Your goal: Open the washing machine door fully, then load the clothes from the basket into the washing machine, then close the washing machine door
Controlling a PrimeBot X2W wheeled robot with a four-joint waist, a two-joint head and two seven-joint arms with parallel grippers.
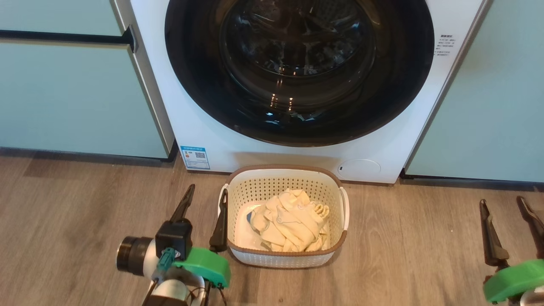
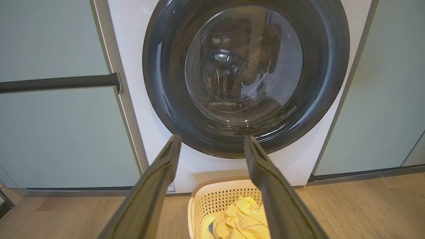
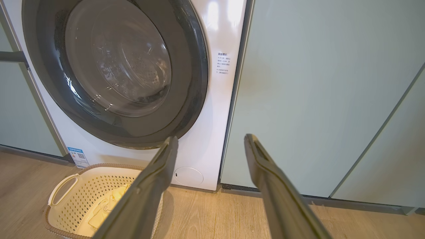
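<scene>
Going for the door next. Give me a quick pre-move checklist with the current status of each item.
1. Washing machine door open: not ok, it is shut flush.
2. Left hand open and empty: ok.
3. Right hand open and empty: ok.
4. Clothes all inside the basket: ok.
5. Basket clear of the door's swing: cannot tell; it stands close below the door.
6. Door's grip spot located: cannot tell.
</scene>
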